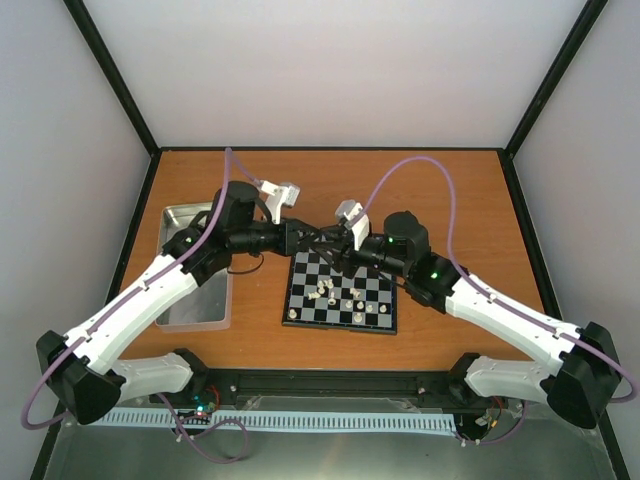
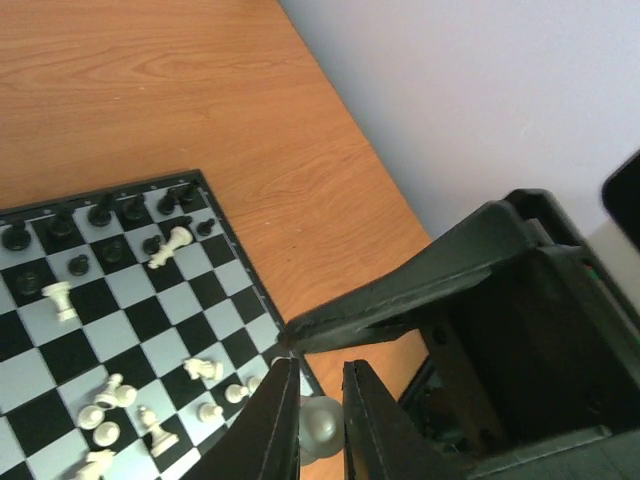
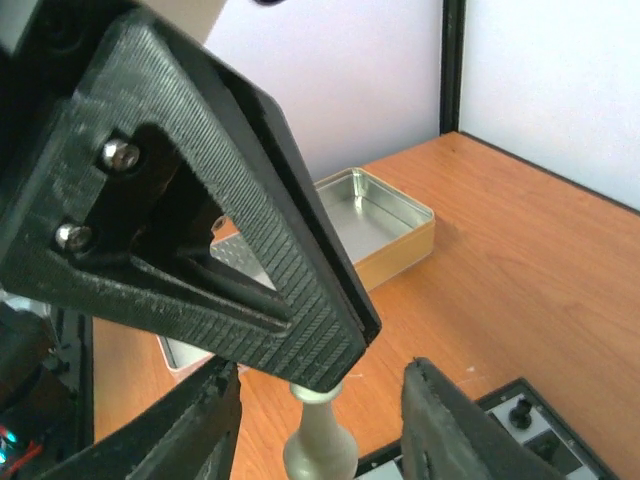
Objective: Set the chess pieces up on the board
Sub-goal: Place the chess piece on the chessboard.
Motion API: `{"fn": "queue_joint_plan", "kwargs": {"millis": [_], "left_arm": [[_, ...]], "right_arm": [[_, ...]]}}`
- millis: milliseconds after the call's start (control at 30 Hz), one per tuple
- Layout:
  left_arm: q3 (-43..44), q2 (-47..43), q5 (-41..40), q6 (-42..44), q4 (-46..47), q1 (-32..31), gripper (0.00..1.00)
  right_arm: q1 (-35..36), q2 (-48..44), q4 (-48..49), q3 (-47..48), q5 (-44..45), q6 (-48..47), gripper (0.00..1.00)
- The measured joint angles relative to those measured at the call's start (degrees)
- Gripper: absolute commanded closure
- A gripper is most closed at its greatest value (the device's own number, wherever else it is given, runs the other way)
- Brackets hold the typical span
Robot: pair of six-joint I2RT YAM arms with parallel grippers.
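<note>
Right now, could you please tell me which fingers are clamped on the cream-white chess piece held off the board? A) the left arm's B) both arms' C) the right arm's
A: the left arm's fingers pinch the cream-white chess piece, while the right arm's fingers stand apart on either side of it.

The left gripper [image 2: 320, 372] hides the cream piece [image 3: 320, 445] above its neck; the lower edge cuts its base. Overhead, the chess pieces [image 1: 327, 291] are too small to name.
</note>
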Motion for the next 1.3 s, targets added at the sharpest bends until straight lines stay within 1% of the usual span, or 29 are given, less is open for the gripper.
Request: {"fn": "queue_joint_plan", "kwargs": {"millis": [67,100,200,233,333,400,533,633,767,933,1033,1300], "left_arm": [[-0.76,-0.13,-1.84,0.42,-0.02,0.0,0.96],[-1.29,-0.26,-3.17,0.72,-0.07,0.0,0.96],[-2.91,-0.98,-8.33,1.79,-0.5,0.0,0.96],[-3.56,-1.31,-10.29,2.27,-0.63,0.0,0.94],[-6.36,-2.36,-15.28,3.85,-0.44,0.02,0.92],[-8.83,-2.95,-16.7,5.05,0.11,-0.02,0.93],[-16.33,-4.35,-16.9,6.78,3.78,-1.75,0.93],[-21.59,-5.29,-16.59,7.04,8.17,-6.23,0.94],[-26.67,-5.25,-16.48,6.88,14.97,-11.76,0.95],[-29.66,-2.38,-18.43,6.78,21.75,-17.2,0.95],[-30.18,0.55,-19.26,6.8,24.76,-19.04,0.95],[-31.87,7.37,-20.35,7.13,28.94,-19.78,0.95]], "right_arm": [[0.0,0.26,-1.51,0.57,1.05,1.25,0.41],[0.0,0.24,-2.14,0.61,1.29,1.79,0.4],[0.0,-0.5,-4.59,0.39,2.89,3.82,0.38],[0.0,-1.09,-5.27,0.07,3.5,4.33,0.38],[0.0,-4.98,-7.91,-2.08,6.82,6.73,0.37],[0.02,-7.78,-10.47,-3.06,11.52,9.05,0.36],[0.0,-10.97,-15.96,-3.13,25.51,15.17,0.37],[-0.07,-11.98,-20.04,-3.48,36.52,20.28,0.37],[-0.22,-13.35,-23.43,-5.31,45.29,25.7,0.37],[-0.22,-14.86,-25.11,-7.43,49.55,29.94,0.37],[-0.22,-15.06,-25.79,-8.13,50.69,31.87,0.37],[-0.26,-14.67,-25.88,-8.7,50.82,34.25,0.36]]}}
